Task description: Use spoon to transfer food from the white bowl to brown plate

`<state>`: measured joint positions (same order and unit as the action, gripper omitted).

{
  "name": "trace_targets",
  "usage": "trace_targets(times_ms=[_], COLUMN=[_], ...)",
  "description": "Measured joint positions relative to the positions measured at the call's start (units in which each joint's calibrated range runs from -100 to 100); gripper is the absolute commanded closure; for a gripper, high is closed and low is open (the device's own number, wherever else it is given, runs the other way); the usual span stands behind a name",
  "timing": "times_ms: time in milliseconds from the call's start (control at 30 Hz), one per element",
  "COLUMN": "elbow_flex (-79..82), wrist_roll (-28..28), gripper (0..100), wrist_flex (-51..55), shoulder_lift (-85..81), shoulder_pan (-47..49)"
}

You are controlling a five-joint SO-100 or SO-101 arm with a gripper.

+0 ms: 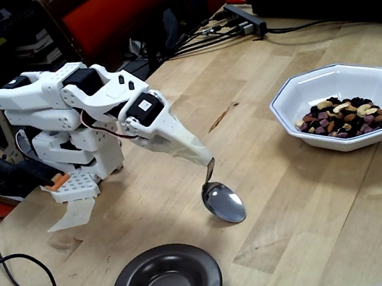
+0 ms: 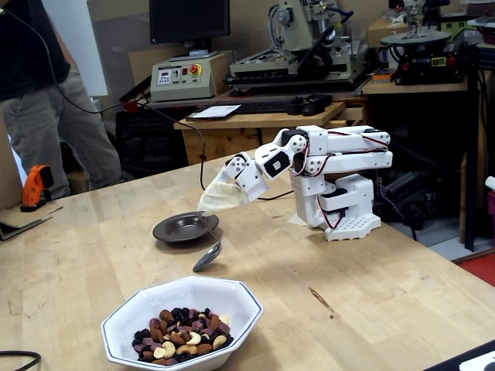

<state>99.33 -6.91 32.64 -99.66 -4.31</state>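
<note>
My white gripper (image 1: 205, 161) (image 2: 206, 212) is shut on the thin handle of the shiny spoon (image 1: 223, 203) (image 2: 207, 256). The spoon hangs down with its oval bowl just above the wooden table, and I see no food in it. The dark brown plate (image 1: 166, 282) (image 2: 186, 227) lies bare, close to the spoon. The white bowl (image 1: 344, 104) (image 2: 184, 318) with a blue rim line stands apart from the gripper. It holds the food (image 1: 341, 117) (image 2: 182, 337), mixed nuts and dark dried fruit.
The arm's white base (image 1: 80, 158) (image 2: 340, 205) stands on the wooden table (image 1: 313, 218). A black cable (image 1: 11, 272) loops at one table edge and a power strip (image 1: 244, 20) lies at the far edge. A person (image 2: 46, 100) stands beyond the table.
</note>
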Motion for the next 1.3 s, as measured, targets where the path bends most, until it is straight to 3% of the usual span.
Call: trace_targets(times_ms=[300, 1300], elbow_flex=[-1.3, -1.3], wrist_roll=[-3.0, -3.0], gripper=[96, 96], wrist_flex=[-7.9, -8.4], shoulder_lift=[0.9, 0.9], shoulder_pan=[0.0, 0.0])
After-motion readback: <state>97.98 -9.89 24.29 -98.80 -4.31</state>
